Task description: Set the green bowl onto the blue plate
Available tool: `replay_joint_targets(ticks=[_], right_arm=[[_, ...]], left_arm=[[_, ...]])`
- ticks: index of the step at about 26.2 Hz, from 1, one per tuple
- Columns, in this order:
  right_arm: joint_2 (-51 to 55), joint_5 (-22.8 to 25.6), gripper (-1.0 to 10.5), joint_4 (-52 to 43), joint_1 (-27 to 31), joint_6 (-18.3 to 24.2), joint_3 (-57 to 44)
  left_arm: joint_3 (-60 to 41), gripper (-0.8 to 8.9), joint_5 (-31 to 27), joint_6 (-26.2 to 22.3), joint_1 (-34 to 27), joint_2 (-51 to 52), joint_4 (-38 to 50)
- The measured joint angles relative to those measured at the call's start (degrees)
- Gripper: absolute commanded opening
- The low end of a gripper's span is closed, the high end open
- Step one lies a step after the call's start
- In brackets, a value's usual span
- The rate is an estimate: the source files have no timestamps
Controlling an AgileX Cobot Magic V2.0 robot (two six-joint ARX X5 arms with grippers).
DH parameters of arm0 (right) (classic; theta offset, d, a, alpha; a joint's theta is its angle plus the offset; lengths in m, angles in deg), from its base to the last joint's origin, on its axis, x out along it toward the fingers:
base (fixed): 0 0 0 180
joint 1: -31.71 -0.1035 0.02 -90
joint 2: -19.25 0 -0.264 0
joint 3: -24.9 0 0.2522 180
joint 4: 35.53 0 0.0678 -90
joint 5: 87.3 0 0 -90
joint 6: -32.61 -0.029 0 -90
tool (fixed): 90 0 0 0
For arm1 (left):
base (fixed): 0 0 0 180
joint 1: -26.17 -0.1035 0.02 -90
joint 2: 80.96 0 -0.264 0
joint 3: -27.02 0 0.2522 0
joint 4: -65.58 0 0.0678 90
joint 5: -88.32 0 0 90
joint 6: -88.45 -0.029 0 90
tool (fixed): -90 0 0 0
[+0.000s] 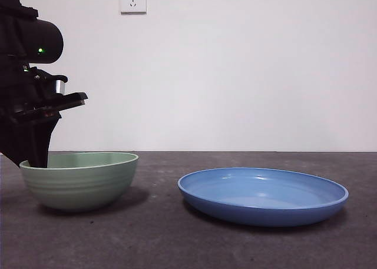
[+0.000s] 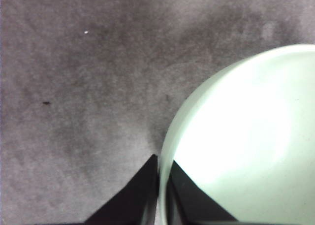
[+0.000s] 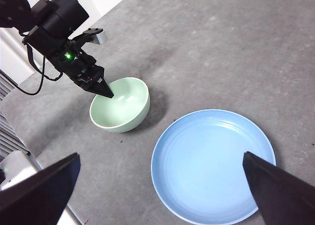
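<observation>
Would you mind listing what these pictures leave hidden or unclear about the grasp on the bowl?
- Front view: the left hand dips behind the green bowl rim, hiding its tips.
- Left wrist view: bowl cut off by the edges and washed out; whether it is lifted cannot be told.
- Right wrist view: right hand waits above the blue plate; bowl grip too small to judge.

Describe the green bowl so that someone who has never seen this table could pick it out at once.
On the dark grey table stand two round dishes, apart from each other. The green bowl is the one with the left gripper closed on its rim. It is deep, pale mint and faintly ridged outside, narrower than the wide, shallow blue plate.
</observation>
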Motion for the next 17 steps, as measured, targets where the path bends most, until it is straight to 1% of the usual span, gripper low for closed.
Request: replay_joint_targets(ticks=[4,7,10,12,17], right_arm=[[0.0,0.0,6.1,0.0,0.0,0.0,0.0],[0.0,0.0,6.1,0.0,0.0,0.0,0.0],[0.0,0.0,6.1,0.0,0.0,0.0,0.0],[0.0,0.1,6.1,0.0,0.0,0.0,0.0],[0.0,0.1,6.1,0.2,0.0,0.0,0.0]], left_arm=[[3.1,0.15,-0.1,0.0,0.9,0.0,-2.6],[8.6,0.15,-0.2,0.8,3.5,0.0,-3.5],[13.5,0.15,-0.2,2.6,9.4,-0.2,-3.4],[17.1,0.15,-0.2,3.6,14.0,-2.1,-3.5],[26.3,0.15,-0.2,4.5,23.0,-13.4,-6.1]])
